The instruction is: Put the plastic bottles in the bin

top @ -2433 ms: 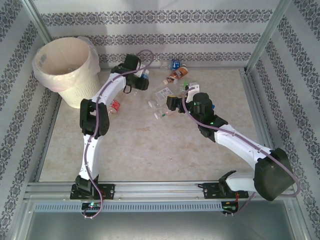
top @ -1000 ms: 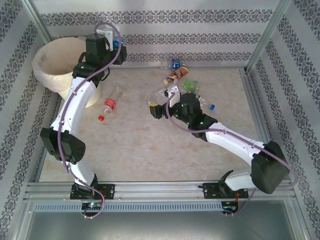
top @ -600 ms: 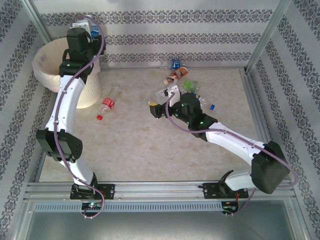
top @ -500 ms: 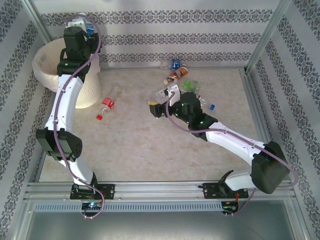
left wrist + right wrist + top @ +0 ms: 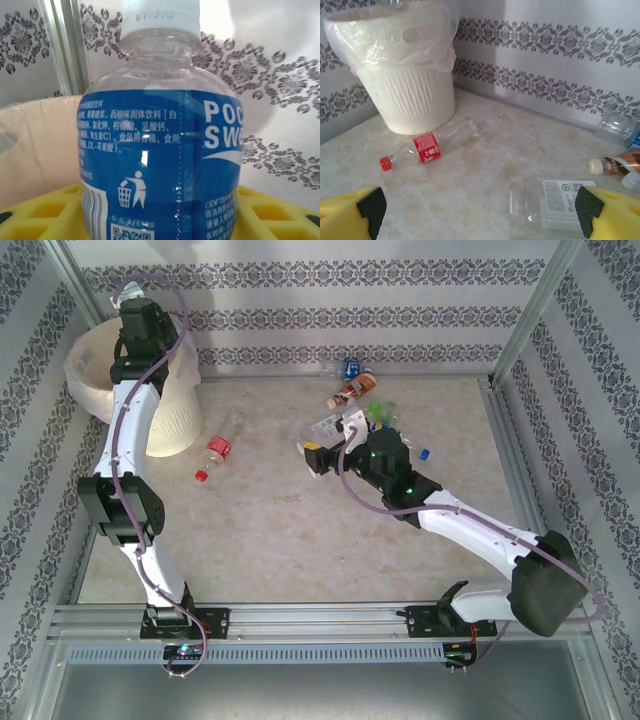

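Top external: my left tool (image 5: pixel 138 315) hangs over the rim of the bin (image 5: pixel 172 425) at 10 o'clock of the counter (image 5: pixel 260 540); I'd centre it above the mouth before releasing. Left wrist: that tool is clamped about half open on a blue-label bottle (image 5: pixel 160 140), with the bin behind at 8 o'clock. Right wrist: my right tool (image 5: pixel 480 210) gapes fully, empty, with a white-label bottle (image 5: pixel 555 200) at 5 o'clock and a red-label bottle (image 5: pixel 417 150) beside the bin at 9 o'clock.

Top cam: fixed high at near edge, looks down across whole table (image 5: pixel 260 540) to back wall (image 5: pixel 330 300). Left wrist cam: tight on blue-label bottle (image 5: pixel 160 150), wall behind. Right wrist cam: low over table, faces bin (image 5: pixel 405 95); shares bin and red-label bottle (image 5: pixel 422 148) with top.
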Tool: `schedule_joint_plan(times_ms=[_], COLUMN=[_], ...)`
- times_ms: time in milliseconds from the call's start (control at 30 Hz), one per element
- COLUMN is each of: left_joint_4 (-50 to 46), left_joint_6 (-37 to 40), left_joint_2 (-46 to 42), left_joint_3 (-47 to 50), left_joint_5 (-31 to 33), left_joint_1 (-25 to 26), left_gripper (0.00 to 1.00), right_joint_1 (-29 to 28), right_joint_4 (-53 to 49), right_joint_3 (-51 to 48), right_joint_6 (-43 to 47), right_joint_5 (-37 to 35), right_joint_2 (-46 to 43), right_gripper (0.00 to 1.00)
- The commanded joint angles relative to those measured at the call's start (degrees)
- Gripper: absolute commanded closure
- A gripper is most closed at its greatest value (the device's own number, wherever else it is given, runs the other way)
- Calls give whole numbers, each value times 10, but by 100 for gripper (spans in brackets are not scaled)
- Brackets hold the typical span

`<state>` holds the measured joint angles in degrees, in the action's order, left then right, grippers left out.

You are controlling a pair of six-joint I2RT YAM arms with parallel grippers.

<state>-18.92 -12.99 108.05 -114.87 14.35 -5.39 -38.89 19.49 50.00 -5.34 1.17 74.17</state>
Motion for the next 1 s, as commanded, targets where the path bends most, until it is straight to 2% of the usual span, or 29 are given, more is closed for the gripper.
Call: schedule_joint_plan(times_ms=[0,167,633,867,967], left_joint_4=[-8,-38,-71,-64,-85], left_joint_6=[-24,-46,-121,-135,-132], left_joint_2=[15,48,87,94,102], left_joint_3=[-24,-40,-63,-73,-94], left_joint_5=[34,36,-87,-139,-136], left_joint_1=[-4,-10,-9,-9,-10], left_gripper=[45,45,45,40,36], right_joint_1=[-5,-1,4,7,8], right_joint_4=[40,40,39,37,36], right_joint_3=[-21,-35,-32,-34,-35], right_joint_6=[16,15,-1,-6,-8], right_joint_5=[-36,-53,-56,-57,-56], right_joint_2=[-32,-46,-40,-40,-37], right_gripper=[2,2,2,2,2])
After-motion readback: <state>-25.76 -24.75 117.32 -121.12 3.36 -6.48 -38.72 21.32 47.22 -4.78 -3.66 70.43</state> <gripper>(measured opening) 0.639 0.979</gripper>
